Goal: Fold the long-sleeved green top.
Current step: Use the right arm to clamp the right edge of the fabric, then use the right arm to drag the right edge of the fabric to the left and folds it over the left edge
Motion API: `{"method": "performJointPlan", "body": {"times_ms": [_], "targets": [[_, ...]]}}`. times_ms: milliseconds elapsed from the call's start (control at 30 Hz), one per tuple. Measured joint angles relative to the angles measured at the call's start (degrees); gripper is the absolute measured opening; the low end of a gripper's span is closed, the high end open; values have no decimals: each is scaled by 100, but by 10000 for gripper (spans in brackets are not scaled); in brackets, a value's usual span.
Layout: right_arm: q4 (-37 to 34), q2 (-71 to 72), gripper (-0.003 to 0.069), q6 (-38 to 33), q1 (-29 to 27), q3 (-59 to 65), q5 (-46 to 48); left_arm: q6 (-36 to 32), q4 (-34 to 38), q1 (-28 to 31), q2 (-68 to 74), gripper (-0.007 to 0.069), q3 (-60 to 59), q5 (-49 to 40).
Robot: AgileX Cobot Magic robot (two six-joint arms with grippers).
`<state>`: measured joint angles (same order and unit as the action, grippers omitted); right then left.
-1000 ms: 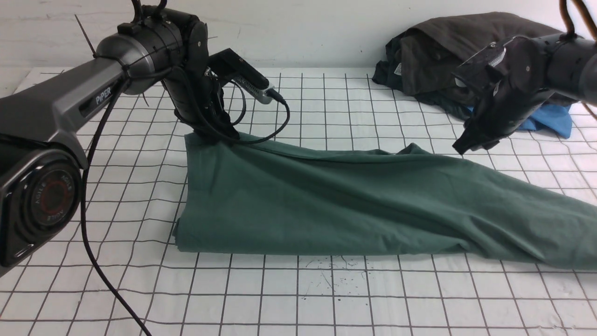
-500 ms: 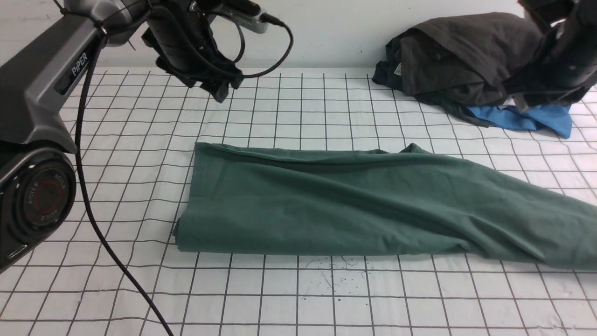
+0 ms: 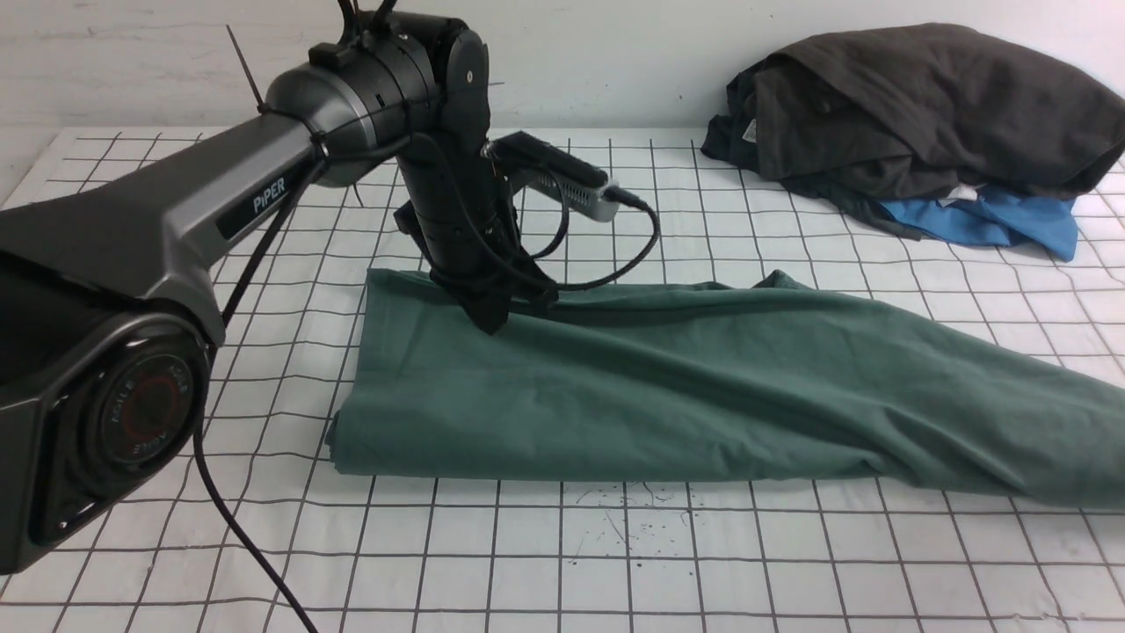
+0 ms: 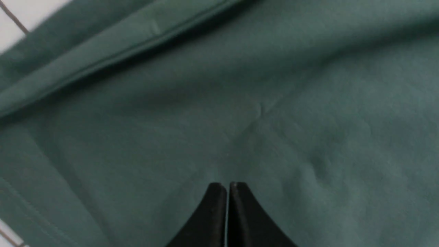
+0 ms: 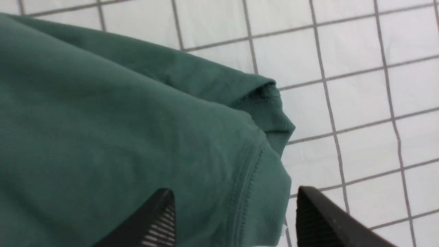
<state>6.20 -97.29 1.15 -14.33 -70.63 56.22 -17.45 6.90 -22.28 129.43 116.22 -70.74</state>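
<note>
Though shut, end effector (image 4: 226, 186) over top (image 4: 308, 103).

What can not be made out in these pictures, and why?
- Front view: the green long-sleeved top is cut off at its right end by the picture edge.
- Front view: the right end effector is out of frame; only its wrist view shows it.
- Left wrist view: whether the shut left end effector touches the top.

A second ago the left gripper (image 3: 490, 318) is at the far left corner of the green long-sleeved top (image 3: 703, 387), then it rises. Now it is above the cloth more to the right, jaws together. The right arm is gone from the front view.
</note>
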Motion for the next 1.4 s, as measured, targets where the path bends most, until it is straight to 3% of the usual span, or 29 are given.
{"method": "performJointPlan", "body": {"times_ms": [167,367,433,567,600,633,767,1033,1167,1233,1267,1400], "targets": [[-86,-600,517,1,-139,14,-82,-111,5,0,-68,-8,-371,31],[-96,-1011,482,-115,-77,16,-183,-145,11,0,-142,-8,-426,33],[-64,-1011,429,-115,-71,16,-213,-150,11,0,-162,-8,-426,33],[98,-1011,192,-115,-71,-60,-232,-154,11,0,-180,-8,-426,33],[98,-1011,164,-115,-71,-81,-232,-154,11,0,-185,-8,-426,33],[98,-1011,69,-115,-71,-184,-227,-154,11,0,-189,-8,-426,33],[98,-1011,13,-115,-71,-639,-99,-160,-14,5,-190,-8,-426,33],[98,-1339,18,-282,-65,-1235,270,-160,-39,5,-190,-8,-426,33],[105,-1590,67,-283,-65,-1243,278,-160,-39,5,-190,-8,-426,33],[116,-1705,171,-169,-71,-1243,223,-161,-39,5,-190,-8,-426,33],[116,-1702,181,-152,-71,-1243,214,-161,-39,5,-190,-8,-426,33],[122,-1714,424,222,-171,-1245,44,-161,-39,5,-190,-8,-426,33]]}}
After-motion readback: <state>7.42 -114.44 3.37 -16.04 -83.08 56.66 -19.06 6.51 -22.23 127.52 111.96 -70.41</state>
